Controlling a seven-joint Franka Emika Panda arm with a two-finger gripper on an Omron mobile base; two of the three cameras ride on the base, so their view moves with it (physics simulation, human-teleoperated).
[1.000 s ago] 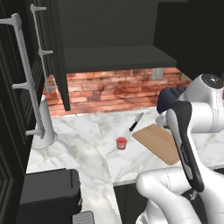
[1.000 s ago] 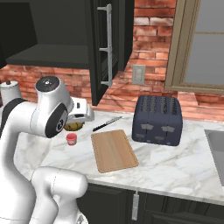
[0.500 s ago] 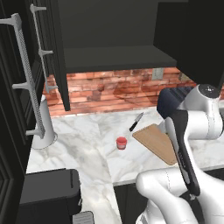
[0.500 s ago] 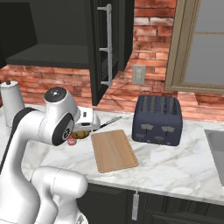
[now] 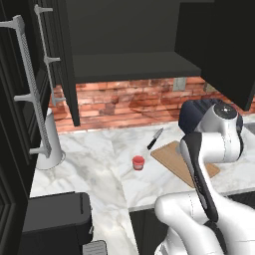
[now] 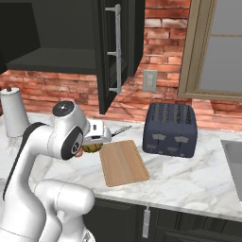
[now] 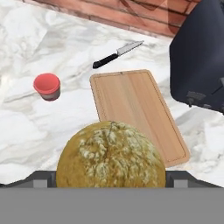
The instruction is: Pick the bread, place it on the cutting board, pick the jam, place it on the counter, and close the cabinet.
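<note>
My gripper (image 6: pixel 96 144) is shut on the bread (image 6: pixel 90 148), a round golden-brown bun, and holds it above the counter (image 6: pixel 189 176) at the left edge of the cutting board (image 6: pixel 124 161). In the hand view the bread (image 7: pixel 111 156) hangs over the near end of the cutting board (image 7: pixel 135 109). The jam (image 7: pixel 47 85), a small red jar, stands upright on the counter (image 7: pixel 26 122) to the left of the board. The jam (image 5: pixel 138 162) sits apart from the cutting board (image 5: pixel 169 158). The black cabinet (image 5: pixel 124 40) stands open, its door (image 6: pixel 111 47) swung out.
A black-handled knife (image 7: pixel 117 54) lies on the marble behind the board. A dark blue toaster (image 6: pixel 172 130) stands to the board's right. A paper towel roll (image 5: pixel 50 144) stands at the left near the brick wall. Bare marble lies around the jar.
The arm has swung right with the bread, from near the jam to the left edge of the cutting board. The jam, knife and board have stayed put.
</note>
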